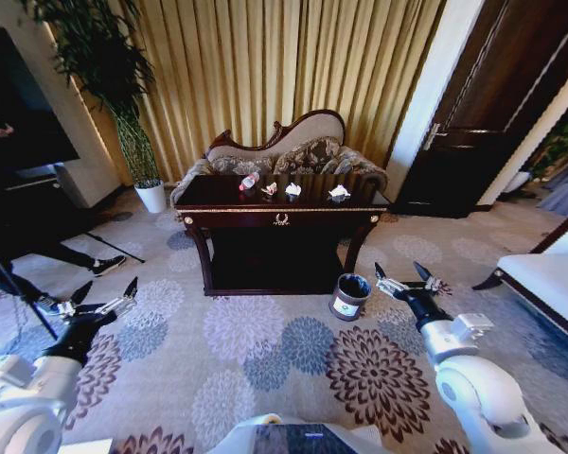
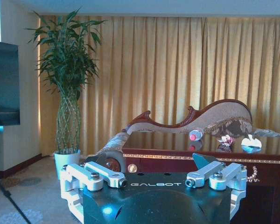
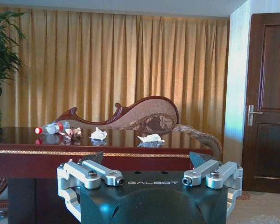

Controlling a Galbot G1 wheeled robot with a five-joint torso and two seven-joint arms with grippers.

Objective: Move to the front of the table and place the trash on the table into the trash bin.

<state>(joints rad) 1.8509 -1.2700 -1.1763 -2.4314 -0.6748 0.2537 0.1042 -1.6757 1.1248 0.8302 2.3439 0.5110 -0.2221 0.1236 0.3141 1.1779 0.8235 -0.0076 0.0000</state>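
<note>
— While it is facing the counter [image 1: 282,219] from well back, both hands, left hand [image 1: 102,296] and right hand [image 1: 404,277], are hanging open and empty.
— And the trash [image 1: 292,189] is lying on top, the trash bin [image 1: 349,297] standing by the right leg.
— Driving in, I reckon the base is risking knocking the bin.

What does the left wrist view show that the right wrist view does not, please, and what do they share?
Left wrist view alone: the white plant pot under the tall plant, beside a dark screen. Right wrist view alone: the dark door with its handle. Both: the table, the lying plastic bottle, paper wads, the sofa back and gold curtains.
</note>
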